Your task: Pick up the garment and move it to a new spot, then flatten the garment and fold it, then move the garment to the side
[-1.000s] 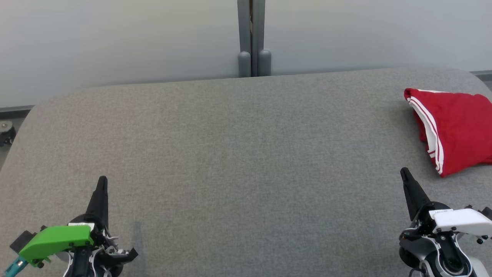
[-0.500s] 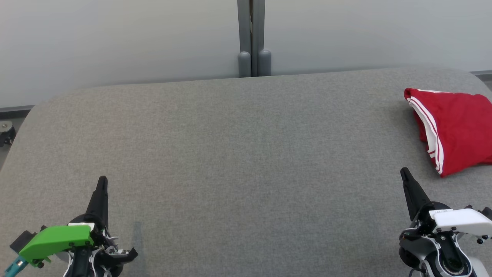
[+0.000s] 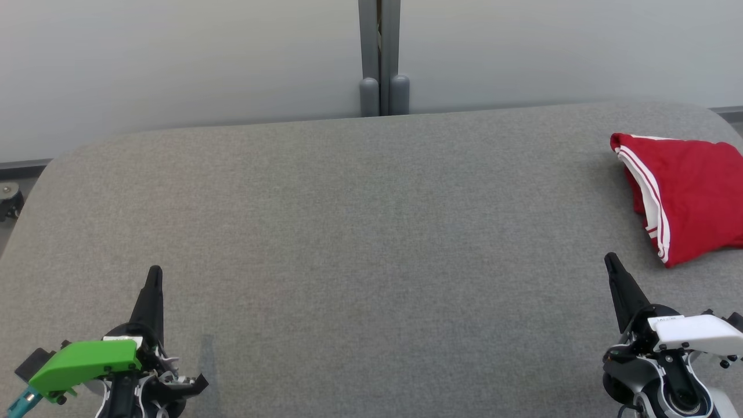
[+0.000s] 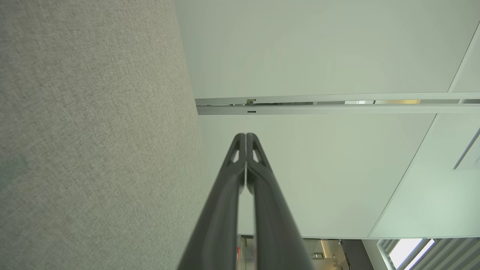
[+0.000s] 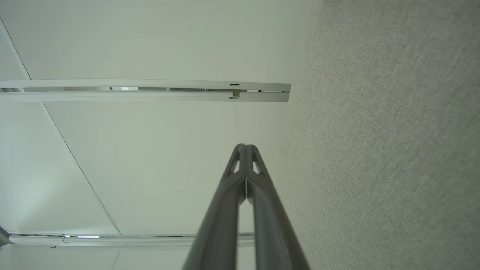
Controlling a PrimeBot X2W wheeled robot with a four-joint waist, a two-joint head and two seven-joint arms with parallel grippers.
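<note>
**Head view.** A grey cloth-covered table (image 3: 371,232) with rounded far corners is seen from above. The garment (image 3: 688,197), red with white stripes along one edge, is laid as a folded bundle at the table's far right and is cut off by the picture's right edge. The left gripper (image 3: 154,271) is seen at the lower left under a green cover (image 3: 81,361). The right gripper (image 3: 608,258) is seen at the lower right beside a white cover (image 3: 696,332). Each is presented as one dark spike pointing up the picture, and nothing is held in either. The right gripper's tip is placed near the garment's nearest corner but apart from it; the left gripper is well apart from the garment. Behind the table a pale wall (image 3: 174,58) is divided by a grey post (image 3: 380,52), and a small caster (image 3: 8,194) is seen on the floor at the left edge.

**Left wrist view.** The closure, given by the head view as a mere outline, is shown here lengthwise. The two fingers (image 4: 225,195) are pressed together at the tips, with a thin slit between them lower down, and nothing is clamped. The table's cloth is seen along the left, the wall on the right, and the post as a level band. Slats and a bright patch are added at the bottom right corner.

**Right wrist view.** The same is shown mirrored. The fingers (image 5: 225,202) are met at the tips and are empty. The cloth is on the right, with the wall and post on the left. A second pale rail is seen low on the left.
</note>
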